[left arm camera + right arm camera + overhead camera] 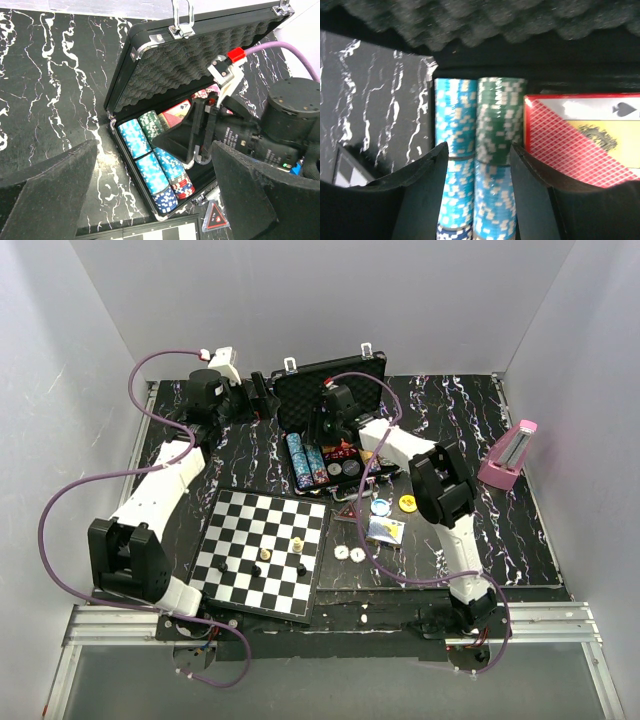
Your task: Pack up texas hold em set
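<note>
The black briefcase (300, 375) lies open at the back centre, its foam-lined lid (200, 55) raised. Rows of blue, green and red poker chips (150, 165) and a red card deck (175, 116) lie inside. My right gripper (479, 147) hangs open over the chip rows (492, 150), its fingers (427, 185) straddling the light-blue and green rows beside the deck (580, 140); I cannot tell if they touch. My left gripper (154, 150) is wide open and empty, above the table at the case's left side. Round buttons (380, 507) and a card pack (385, 530) lie loose in front of the case.
A chessboard (262, 552) with a few pieces sits front left, its edge close to the case. A pink metronome (508, 455) stands at the right. A red triangular token (217, 217) lies by the case's front corner. Two white discs (349, 553) lie beside the board.
</note>
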